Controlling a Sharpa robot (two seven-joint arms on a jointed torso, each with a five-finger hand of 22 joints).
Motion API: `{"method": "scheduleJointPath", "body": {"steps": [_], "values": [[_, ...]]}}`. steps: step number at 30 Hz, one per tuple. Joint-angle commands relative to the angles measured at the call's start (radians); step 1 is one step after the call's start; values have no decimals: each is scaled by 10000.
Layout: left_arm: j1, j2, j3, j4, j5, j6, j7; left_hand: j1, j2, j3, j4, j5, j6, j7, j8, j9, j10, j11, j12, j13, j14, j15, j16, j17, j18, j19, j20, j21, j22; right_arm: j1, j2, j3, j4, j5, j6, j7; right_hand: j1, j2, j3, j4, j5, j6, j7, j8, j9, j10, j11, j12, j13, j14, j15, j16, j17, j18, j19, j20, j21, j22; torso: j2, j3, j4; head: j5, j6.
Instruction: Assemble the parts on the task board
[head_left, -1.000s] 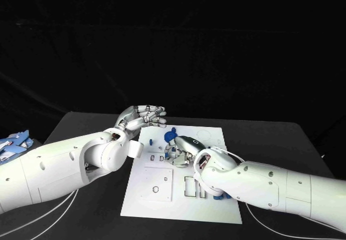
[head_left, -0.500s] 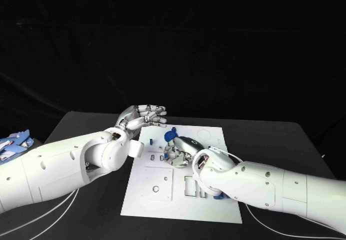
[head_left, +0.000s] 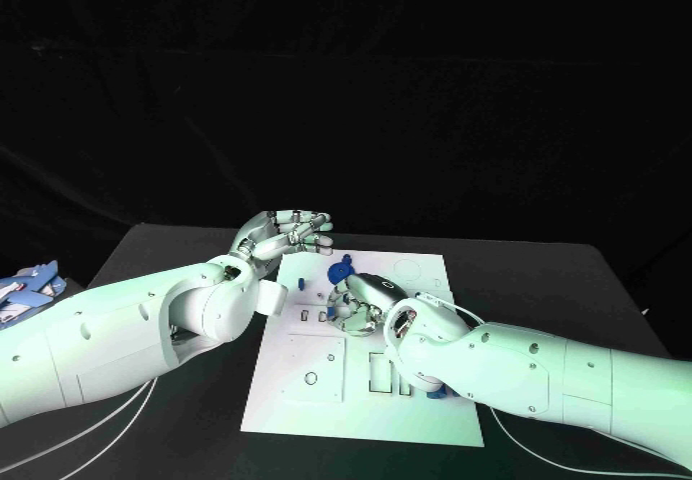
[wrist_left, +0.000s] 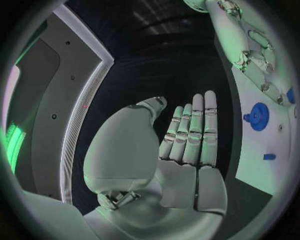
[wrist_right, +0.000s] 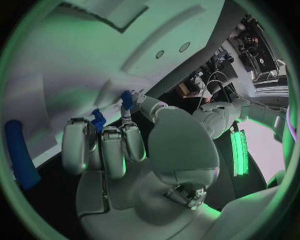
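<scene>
The white task board (head_left: 310, 395) lies in the middle of the black table. A blue gear-like part (head_left: 339, 270) sits near its far end, also seen as the gear (wrist_left: 258, 116) in the left wrist view. My right hand (head_left: 361, 302) is low over the board just in front of that gear, fingers curled in. Two small blue parts (wrist_right: 97, 120) show just past its fingertips (wrist_right: 103, 142); whether they touch is unclear. A long blue part (wrist_right: 19, 155) lies on the board beside the hand. My left hand (head_left: 289, 232) hovers over the board's far left corner, holding nothing, fingers (wrist_left: 194, 125) straight.
Slots and holes (head_left: 378, 372) mark the board's near half, and another small blue part (head_left: 440, 392) peeks out by my right forearm. A blue and white object (head_left: 29, 285) sits at the table's left edge. White cables (head_left: 101, 420) trail off the front.
My right hand has stayed in place over the board, close to the blue gear. The left hand has stayed where it was.
</scene>
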Motion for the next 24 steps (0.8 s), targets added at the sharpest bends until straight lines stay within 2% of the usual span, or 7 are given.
{"method": "scheduleJointPath", "body": {"steps": [1,24], "values": [[8,21,8,9,-18,170,52,-39,56,13,-72,-38,-63,218,-42,-13,-67,22,-42,6,-87,2,-51,15,83,-65,25,64,14,-39,0,-26,-29,-116,388,-69,-44,24,-25,47,20,-68,10,40,222,-61,-9,-39,707,847,-64,20,1548,45,-40,-54,-64,314,3,0,-1,-2,-6],[7,20,8,-1,-18,172,43,-39,56,13,-72,-38,-63,218,-42,-13,-67,22,-42,6,-87,2,-51,15,83,-65,25,64,14,-39,29,-29,-57,-114,190,-26,-305,-377,-253,224,71,-557,197,-133,110,-309,151,-240,486,825,65,-13,1454,73,-124,38,-229,203,6,-3,8,-23,4]]}}
